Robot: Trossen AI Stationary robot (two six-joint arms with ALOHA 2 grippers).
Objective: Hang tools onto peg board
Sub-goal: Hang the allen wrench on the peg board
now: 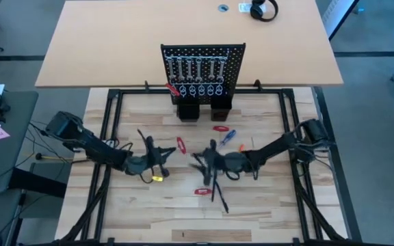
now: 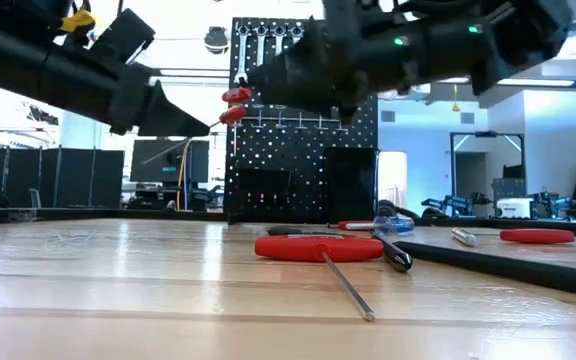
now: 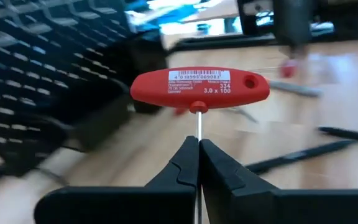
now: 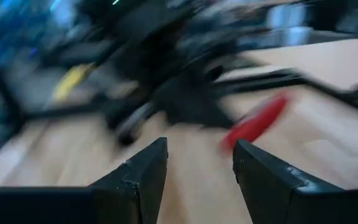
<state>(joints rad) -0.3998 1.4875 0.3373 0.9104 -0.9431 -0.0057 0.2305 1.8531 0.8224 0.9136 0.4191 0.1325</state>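
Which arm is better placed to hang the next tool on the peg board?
Left. The left gripper is shut on the shaft of the red T-handle hex key, raised and ready for the peg board. The right gripper is open and empty.

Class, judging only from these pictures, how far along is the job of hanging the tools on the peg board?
Done: wrenches hang on the peg board. In hand: the left hand is shut on a red T-handle key. The right hand is open. Left: three red-handled tools, a blue screwdriver on the table.

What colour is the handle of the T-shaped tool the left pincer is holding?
Red, with a white label on the handle; clearest in the left wrist view, where the left pincer grips its thin shaft.
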